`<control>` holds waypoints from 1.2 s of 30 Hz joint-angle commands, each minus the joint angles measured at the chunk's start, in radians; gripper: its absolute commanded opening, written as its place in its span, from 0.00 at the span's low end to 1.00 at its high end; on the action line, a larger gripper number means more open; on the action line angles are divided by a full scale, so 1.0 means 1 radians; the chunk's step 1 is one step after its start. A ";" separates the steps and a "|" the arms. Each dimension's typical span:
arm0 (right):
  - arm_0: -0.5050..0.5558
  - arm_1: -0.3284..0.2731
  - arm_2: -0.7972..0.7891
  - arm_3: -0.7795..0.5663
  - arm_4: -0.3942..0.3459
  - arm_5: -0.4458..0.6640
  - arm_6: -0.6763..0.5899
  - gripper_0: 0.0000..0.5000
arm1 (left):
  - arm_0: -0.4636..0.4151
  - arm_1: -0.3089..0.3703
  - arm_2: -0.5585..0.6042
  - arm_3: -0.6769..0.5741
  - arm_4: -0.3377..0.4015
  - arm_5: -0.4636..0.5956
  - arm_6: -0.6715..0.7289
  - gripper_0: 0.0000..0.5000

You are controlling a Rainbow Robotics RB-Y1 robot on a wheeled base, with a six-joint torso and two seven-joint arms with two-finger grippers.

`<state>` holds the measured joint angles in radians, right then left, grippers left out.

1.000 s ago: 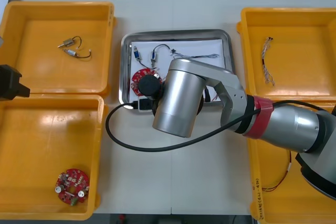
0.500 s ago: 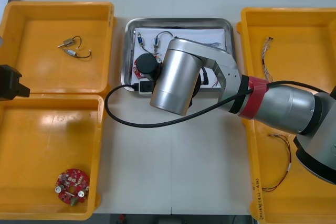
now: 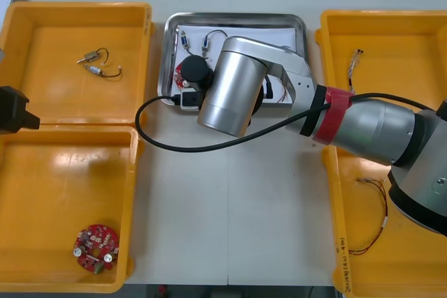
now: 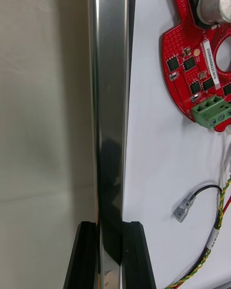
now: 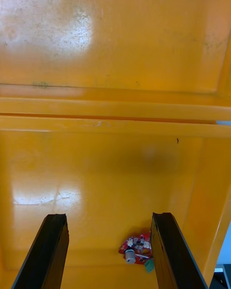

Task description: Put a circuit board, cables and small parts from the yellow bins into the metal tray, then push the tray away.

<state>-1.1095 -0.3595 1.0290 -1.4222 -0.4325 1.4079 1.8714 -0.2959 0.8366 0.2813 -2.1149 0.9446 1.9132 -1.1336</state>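
The metal tray (image 3: 237,17), white inside, lies at the table's far middle. My right gripper (image 4: 111,255) is shut on the tray's shiny rim (image 4: 109,101), one black finger on each side. My right arm (image 3: 230,95) reaches over the tray's near part and hides the fingers in the front view. Inside the tray lie a round red circuit board (image 4: 197,62), a red and yellow cable (image 4: 211,250) and small metal parts (image 3: 183,38) on black leads. My left gripper (image 5: 109,250) is open over the left bins, parked at the table's left edge (image 3: 14,109).
The far left yellow bin (image 3: 42,12) holds small metal parts (image 3: 98,64). The near left bin (image 3: 28,172) holds another red board (image 3: 96,248). On the right, the far bin holds a blue and white cable (image 3: 356,78), the near one a red and yellow cable (image 3: 377,221). The arm's black lead (image 3: 160,137) loops over the table.
The tray has slid away from me toward the table's far edge, with my right gripper on its rim and the arm stretching after it. The left arm has not moved.
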 commanded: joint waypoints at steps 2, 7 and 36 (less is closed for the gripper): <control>-0.075 0.025 0.011 0.026 -0.003 -0.041 0.000 0.00 | 0.024 0.024 0.030 -0.030 -0.009 0.007 -0.055 1.00; -0.079 0.025 0.011 0.046 0.008 -0.081 0.011 0.00 | 0.024 0.024 0.030 -0.030 -0.009 0.007 -0.055 1.00; -0.164 0.027 0.080 0.247 0.027 -0.330 0.045 0.00 | 0.024 0.024 0.030 -0.030 -0.009 0.007 -0.055 1.00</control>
<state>-1.2064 -0.3546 1.0904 -1.1824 -0.4144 1.0987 1.8755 -0.2957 0.8366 0.2813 -2.1151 0.9444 1.9132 -1.1337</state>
